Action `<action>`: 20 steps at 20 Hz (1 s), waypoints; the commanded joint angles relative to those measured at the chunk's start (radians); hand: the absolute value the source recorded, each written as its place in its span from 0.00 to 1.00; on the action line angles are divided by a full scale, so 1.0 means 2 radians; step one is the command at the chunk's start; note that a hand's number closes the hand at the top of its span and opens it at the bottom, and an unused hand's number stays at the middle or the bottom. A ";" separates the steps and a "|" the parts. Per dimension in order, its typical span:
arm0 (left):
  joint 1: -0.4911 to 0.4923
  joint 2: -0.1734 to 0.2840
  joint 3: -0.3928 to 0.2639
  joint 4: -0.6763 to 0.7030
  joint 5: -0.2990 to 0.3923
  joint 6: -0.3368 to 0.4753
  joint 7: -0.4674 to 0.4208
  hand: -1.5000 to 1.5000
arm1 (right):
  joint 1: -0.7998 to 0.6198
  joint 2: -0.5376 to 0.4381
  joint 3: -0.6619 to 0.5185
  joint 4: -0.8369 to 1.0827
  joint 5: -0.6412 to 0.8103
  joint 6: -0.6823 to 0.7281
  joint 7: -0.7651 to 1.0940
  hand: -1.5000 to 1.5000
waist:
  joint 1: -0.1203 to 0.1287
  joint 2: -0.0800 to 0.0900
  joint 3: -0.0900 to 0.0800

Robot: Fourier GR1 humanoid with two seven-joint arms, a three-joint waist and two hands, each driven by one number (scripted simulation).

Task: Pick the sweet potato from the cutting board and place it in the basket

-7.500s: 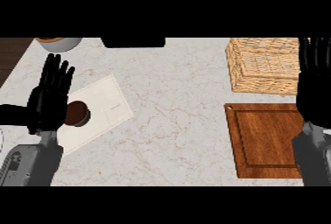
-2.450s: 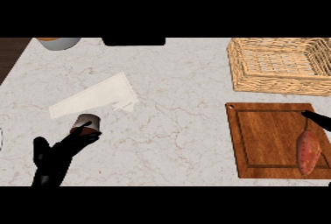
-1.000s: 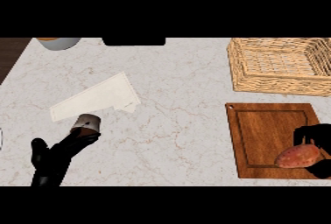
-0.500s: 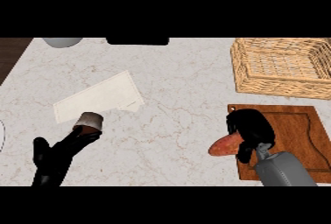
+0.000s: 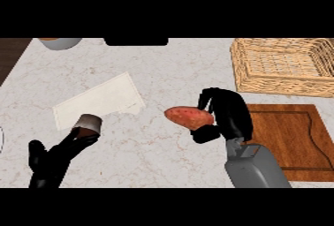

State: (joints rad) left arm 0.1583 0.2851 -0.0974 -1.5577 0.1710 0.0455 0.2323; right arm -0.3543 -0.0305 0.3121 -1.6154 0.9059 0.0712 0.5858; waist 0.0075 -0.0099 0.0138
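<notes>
My right hand [image 5: 226, 115] is curled round the orange-red sweet potato [image 5: 188, 117] and holds it above the marble counter, just left of the wooden cutting board [image 5: 290, 141]. The board's top shows nothing on it. The woven basket [image 5: 285, 65] stands at the back right, beyond the board, with no object showing inside. My left hand [image 5: 55, 158] lies low at the front left with fingers stretched toward a small brown-topped cup [image 5: 87, 125] that it touches.
A white cloth [image 5: 100, 105] lies on the counter at the left centre. A grey bowl [image 5: 60, 42] and a black object [image 5: 135, 41] sit along the back edge. The counter's dark left edge [image 5: 9, 55] shows at the top left.
My right hand has carried the sweet potato up and leftward off the cutting board. The left hand and the cup have stayed where they were.
</notes>
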 commanded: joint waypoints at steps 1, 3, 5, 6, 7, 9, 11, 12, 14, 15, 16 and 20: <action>0.010 0.001 0.004 0.048 -0.004 0.004 0.019 0.50 | -0.047 0.014 -0.034 -0.069 -0.064 -0.073 0.025 1.00 | -0.003 0.005 -0.006; -0.002 0.004 0.018 0.064 -0.001 0.005 0.013 0.50 | -0.067 0.015 -0.043 -0.100 -0.040 -0.074 0.049 1.00 | -0.011 0.004 -0.007; 0.011 0.002 0.010 0.043 -0.004 0.009 0.025 0.50 | -0.096 0.015 -0.075 -0.135 -0.040 -0.052 0.084 1.00 | -0.011 0.003 -0.007; 0.005 -0.010 -0.003 0.051 -0.017 0.017 0.023 0.50 | -0.124 0.015 -0.078 -0.140 -0.047 -0.040 0.121 1.00 | -0.010 0.003 -0.008; -0.012 -0.006 0.009 0.066 -0.017 0.018 0.016 0.50 | -0.130 0.015 -0.092 -0.154 -0.043 -0.025 0.129 1.00 | -0.013 0.004 -0.008; -0.003 -0.006 0.005 0.045 -0.015 0.020 0.032 0.50 | -0.168 -0.024 -0.145 -0.128 -0.047 -0.012 0.127 1.00 | -0.008 0.005 -0.007; 0.025 -0.005 0.006 0.042 -0.008 0.007 0.017 0.50 | -0.196 -0.021 -0.149 -0.151 -0.038 0.011 0.185 1.00 | -0.007 0.003 -0.008; 0.015 -0.012 -0.001 0.055 -0.024 0.014 0.004 0.50 | -0.204 -0.031 -0.163 -0.112 -0.029 -0.006 0.167 1.00 | -0.004 0.006 -0.007; 0.010 -0.005 0.015 0.054 -0.011 0.005 -0.001 0.50 | -0.243 -0.056 -0.202 -0.122 -0.055 0.025 0.193 1.00 | -0.006 0.004 -0.008; -0.003 -0.003 0.015 0.053 -0.008 0.008 0.028 0.50 | -0.257 -0.075 -0.228 -0.100 -0.077 0.031 0.173 1.00 | -0.006 0.006 -0.007; 0.029 -0.001 0.010 0.056 -0.011 -0.004 -0.002 0.50 | -0.268 -0.088 -0.245 -0.082 -0.084 0.030 0.168 1.00 | -0.002 0.006 -0.007; 0.004 -0.005 0.008 0.058 -0.022 0.005 0.015 0.50 | -0.305 -0.124 -0.271 -0.045 -0.098 0.051 0.174 1.00 | -0.003 0.006 -0.007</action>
State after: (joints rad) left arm 0.1589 0.2738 -0.0793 -1.5502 0.1513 0.0505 0.2262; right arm -0.8837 -0.2058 -0.1573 -1.7657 0.7448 0.1273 0.9174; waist 0.0027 -0.0095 0.0129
